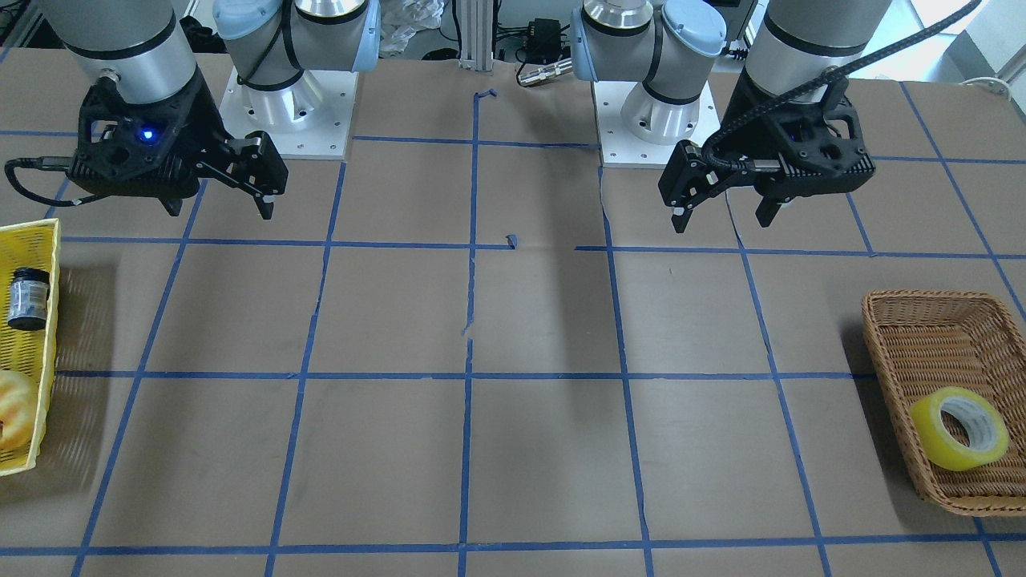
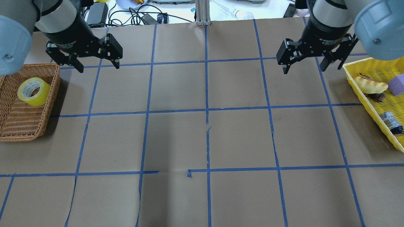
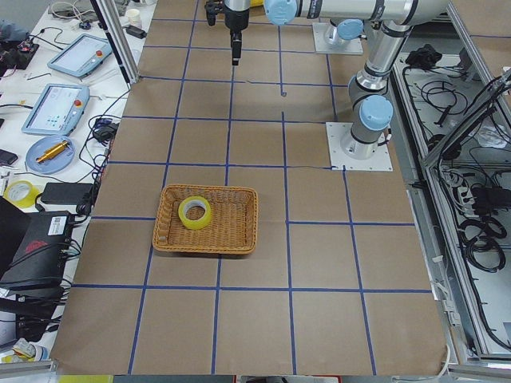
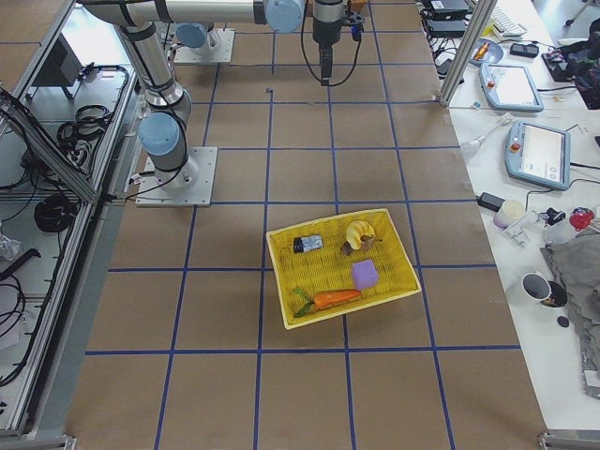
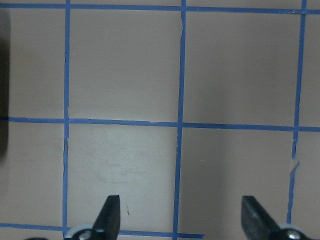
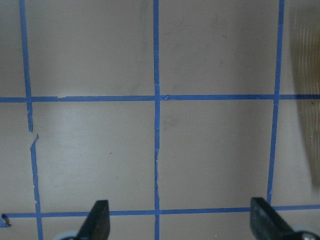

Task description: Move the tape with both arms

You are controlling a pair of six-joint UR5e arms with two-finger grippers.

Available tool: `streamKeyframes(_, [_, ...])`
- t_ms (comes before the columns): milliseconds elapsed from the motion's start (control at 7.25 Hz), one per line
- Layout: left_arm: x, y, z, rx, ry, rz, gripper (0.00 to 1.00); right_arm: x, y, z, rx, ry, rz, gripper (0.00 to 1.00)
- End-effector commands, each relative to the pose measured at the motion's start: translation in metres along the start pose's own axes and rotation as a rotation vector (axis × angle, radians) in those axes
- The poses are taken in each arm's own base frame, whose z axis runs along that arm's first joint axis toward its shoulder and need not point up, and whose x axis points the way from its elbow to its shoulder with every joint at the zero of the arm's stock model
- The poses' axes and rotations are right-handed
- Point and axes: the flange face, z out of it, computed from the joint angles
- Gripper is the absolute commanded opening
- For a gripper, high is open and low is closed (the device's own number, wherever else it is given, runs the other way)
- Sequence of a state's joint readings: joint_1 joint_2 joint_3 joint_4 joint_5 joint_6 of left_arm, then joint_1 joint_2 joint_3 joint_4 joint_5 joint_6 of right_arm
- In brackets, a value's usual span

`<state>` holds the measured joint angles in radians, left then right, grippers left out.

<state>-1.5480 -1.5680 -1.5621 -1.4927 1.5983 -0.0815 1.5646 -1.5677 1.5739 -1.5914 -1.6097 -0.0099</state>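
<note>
Tape (image 1: 936, 437) — the yellow roll — sits tilted on the floor of the wicker basket (image 1: 922, 340), at the end of the worktop (image 2: 176, 138) on the robot's left. The worktop is brown and crossed by a blue grid (image 2: 206, 94). Above it hang the left arm (image 1: 801, 48) and the right arm (image 1: 120, 48), both clear of the surface. The left end effector (image 2: 98, 67) hovers near the wicker basket's far corner, its fingers spread wide and gripping nothing. The right end effector (image 2: 304, 70) is likewise released and carries nothing, near the yellow basket (image 4: 278, 281) at the opposite end. That basket holds five things — a carrot (image 4: 336, 299) along one side, a purple block (image 4: 365, 274) next to it, a banana (image 4: 357, 232), a small brown item next to it, and a dark jar (image 4: 307, 245) lying on its side by the banana.
</note>
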Motion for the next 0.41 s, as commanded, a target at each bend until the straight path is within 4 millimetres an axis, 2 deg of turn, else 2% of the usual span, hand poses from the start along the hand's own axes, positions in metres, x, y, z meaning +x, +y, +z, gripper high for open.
streamKeyframes(0, [0.0015, 0.0039, 0.0040, -0.015, -0.006, 0.007, 1.00, 0.0002, 0.0001, 0.0000, -0.001, 0.003, -0.001, 1.00])
streamKeyframes(276, [0.0060, 0.0052, 0.0043, -0.014, 0.003, 0.014, 1.00, 0.0004, 0.0004, 0.0009, -0.004, 0.004, -0.003, 1.00])
